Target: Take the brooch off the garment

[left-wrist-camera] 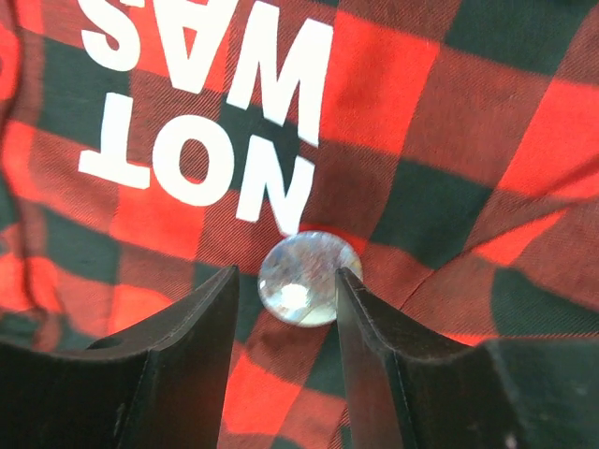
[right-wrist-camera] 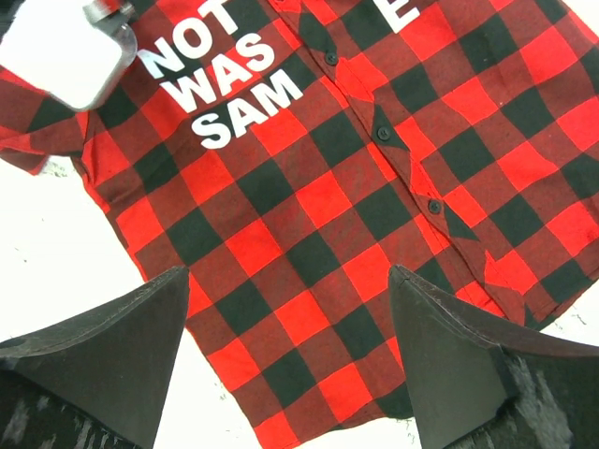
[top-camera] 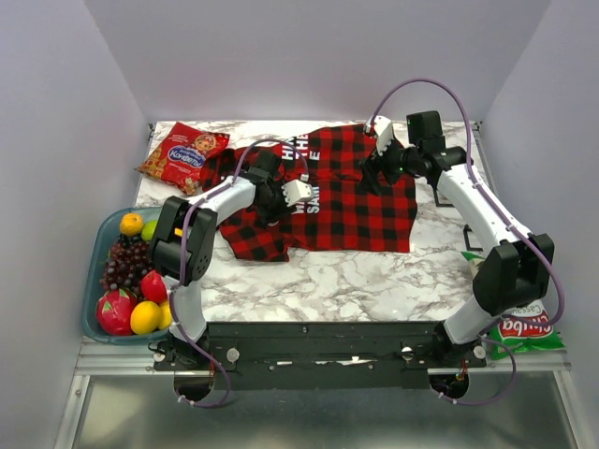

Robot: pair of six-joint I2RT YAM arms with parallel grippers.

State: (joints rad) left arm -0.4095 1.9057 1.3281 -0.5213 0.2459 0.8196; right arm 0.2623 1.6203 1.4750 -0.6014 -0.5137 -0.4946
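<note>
The garment (top-camera: 346,201), a red-and-black checked shirt with white lettering, lies spread on the marble table. The brooch (left-wrist-camera: 298,279), a small silvery disc, is pinned just below the "NOT" lettering (left-wrist-camera: 197,159). My left gripper (left-wrist-camera: 285,273) is low over the shirt (left-wrist-camera: 421,112), open, its tips either side of the brooch. One finger (left-wrist-camera: 393,365) meets the disc's edge and a small gap separates the other finger (left-wrist-camera: 187,355) from it. From above, the left gripper (top-camera: 273,199) partly hides the brooch. My right gripper (top-camera: 372,170) hovers wide open over the shirt (right-wrist-camera: 318,196), and nothing is between its fingers (right-wrist-camera: 288,271).
A red snack packet (top-camera: 184,150) lies at the back left, next to the shirt's sleeve. A teal tray (top-camera: 91,290) of fruit stands at the left edge. A green packet (top-camera: 519,327) lies by the right arm's base. Grey walls close in on three sides.
</note>
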